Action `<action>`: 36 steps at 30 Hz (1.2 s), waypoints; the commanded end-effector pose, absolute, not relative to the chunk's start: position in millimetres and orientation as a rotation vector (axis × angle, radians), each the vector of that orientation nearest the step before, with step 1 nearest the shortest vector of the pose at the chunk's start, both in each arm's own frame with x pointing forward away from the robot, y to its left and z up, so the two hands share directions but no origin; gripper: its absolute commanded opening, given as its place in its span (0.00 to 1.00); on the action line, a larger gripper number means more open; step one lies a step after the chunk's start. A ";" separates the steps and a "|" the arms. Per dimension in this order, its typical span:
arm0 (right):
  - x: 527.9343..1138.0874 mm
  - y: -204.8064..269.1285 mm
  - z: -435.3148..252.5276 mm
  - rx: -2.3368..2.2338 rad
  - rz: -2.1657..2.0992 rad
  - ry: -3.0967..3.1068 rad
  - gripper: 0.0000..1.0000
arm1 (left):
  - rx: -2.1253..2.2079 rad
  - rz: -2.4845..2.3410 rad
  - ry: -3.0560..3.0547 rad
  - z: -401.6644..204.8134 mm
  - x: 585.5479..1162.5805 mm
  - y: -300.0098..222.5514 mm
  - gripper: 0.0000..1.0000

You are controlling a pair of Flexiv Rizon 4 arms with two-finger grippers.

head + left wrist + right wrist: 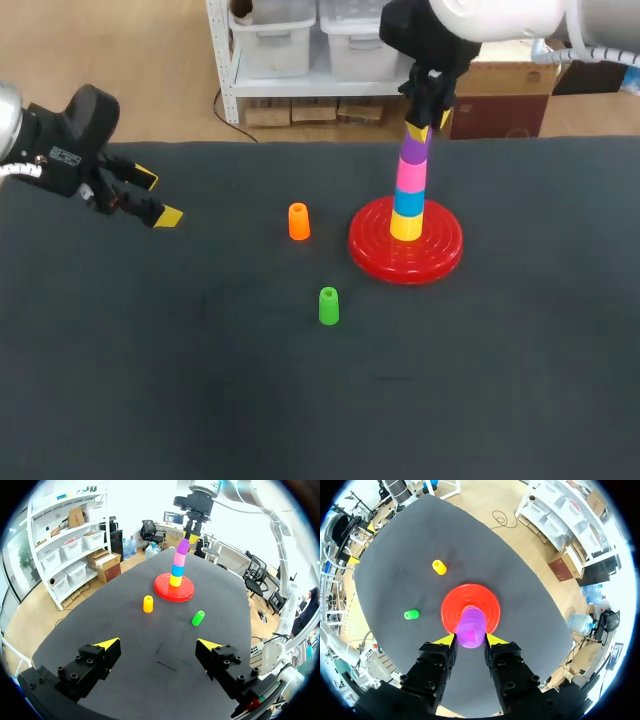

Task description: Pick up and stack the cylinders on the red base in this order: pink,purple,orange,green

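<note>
Shows black cloth-covered table (pixel 200 400). Right arm (pixel 480 20) in from top right, wrist pointing straight down. Right gripper (pixel 428 125) closed narrow, both yellow tips against purple plastic cylinder (pixel 414 152) topping the stack. Left arm (pixel 60 140) low at left edge, angled toward centre. Left gripper (pixel 157 198) spread wide, holding nothing. Round red ribbed base (pixel 440 255) right of centre, carrying yellow cylinder (pixel 405 227), blue cylinder (pixel 407 203), pink cylinder (pixel 411 177), then purple. Orange plastic cylinder (pixel 298 221) upright near base's left. Green plastic cylinder (pixel 328 305) upright, nearer front, apart.
</note>
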State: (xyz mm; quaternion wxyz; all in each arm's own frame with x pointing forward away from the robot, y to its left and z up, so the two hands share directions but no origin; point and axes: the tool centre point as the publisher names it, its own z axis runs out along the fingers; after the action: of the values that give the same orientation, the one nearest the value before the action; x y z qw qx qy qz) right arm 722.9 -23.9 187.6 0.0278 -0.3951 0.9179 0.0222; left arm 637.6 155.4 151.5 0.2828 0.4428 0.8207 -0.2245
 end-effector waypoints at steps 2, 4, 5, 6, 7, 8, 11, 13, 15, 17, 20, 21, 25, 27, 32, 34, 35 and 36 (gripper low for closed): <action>734.4 -15.6 189.2 -1.261 0.059 2.854 0.00 | 1.190 -0.601 2.202 151.2 639.5 155.0 1.00; 735.3 -13.4 184.7 -1.284 0.065 2.864 0.00 | 1.190 -0.601 2.202 151.2 639.5 155.0 1.00; 735.3 -13.2 181.9 -1.288 0.065 2.875 0.00 | 1.190 -0.601 2.202 151.2 639.5 155.0 1.00; 735.0 -13.1 179.3 -1.288 0.073 2.877 0.00 | 1.190 -0.601 2.202 151.2 639.5 155.0 1.00; 733.9 -12.1 177.0 -1.296 0.075 2.881 0.00 | 1.190 -0.601 2.202 151.2 639.5 155.0 1.00; 732.6 -12.1 174.2 -1.297 0.076 2.889 0.00 | 1.190 -0.601 2.202 151.2 639.5 155.0 1.00; 727.3 -17.1 164.9 -1.290 0.088 2.909 0.00 | 1.190 -0.601 2.202 151.2 639.5 155.0 1.00; 721.9 -20.1 160.0 -1.280 0.094 2.920 0.00 | 1.190 -0.601 2.202 151.2 639.5 155.0 1.00; 716.3 -23.8 156.3 -1.278 0.091 2.928 0.00 | 1.190 -0.601 2.202 151.2 639.5 155.0 1.00; 712.4 -27.1 152.3 -1.276 0.095 2.938 0.00 | 1.190 -0.601 2.202 151.2 639.5 155.0 1.00; 710.7 -26.9 150.8 -1.289 0.093 2.926 0.00 | 1.190 -0.601 2.202 151.2 639.5 155.0 1.00; 709.7 -24.5 154.9 -1.304 0.070 2.902 0.00 | 1.190 -0.601 2.202 151.2 639.5 155.0 1.00; 714.7 -17.0 172.3 -1.339 -0.009 2.818 1.00 | 1.190 -0.601 2.202 151.2 639.5 155.0 1.00; 719.6 -12.7 182.3 -1.361 -0.094 2.781 1.00 | 1.190 -0.601 2.202 151.2 639.5 155.0 1.00; 731.3 17.8 195.4 -1.471 -0.080 2.664 1.00 | 1.190 -0.601 2.202 151.2 639.5 155.0 1.00; 734.0 36.8 189.6 -1.545 -0.071 2.630 1.00 | 1.190 -0.601 2.202 151.2 639.5 155.0 1.00; 735.3 45.0 186.1 -1.565 -0.065 2.621 1.00 | 1.190 -0.601 2.202 151.2 639.5 155.0 1.00; 736.0 53.3 180.7 -1.588 -0.048 2.617 1.00 | 1.190 -0.601 2.202 151.2 639.5 155.0 1.00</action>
State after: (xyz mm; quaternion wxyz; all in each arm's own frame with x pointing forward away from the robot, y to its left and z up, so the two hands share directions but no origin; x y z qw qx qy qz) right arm 728.8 35.0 192.9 0.0512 -0.5143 0.8560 -0.0111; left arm 637.6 155.3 151.5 0.2828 0.4429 0.8206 -0.2245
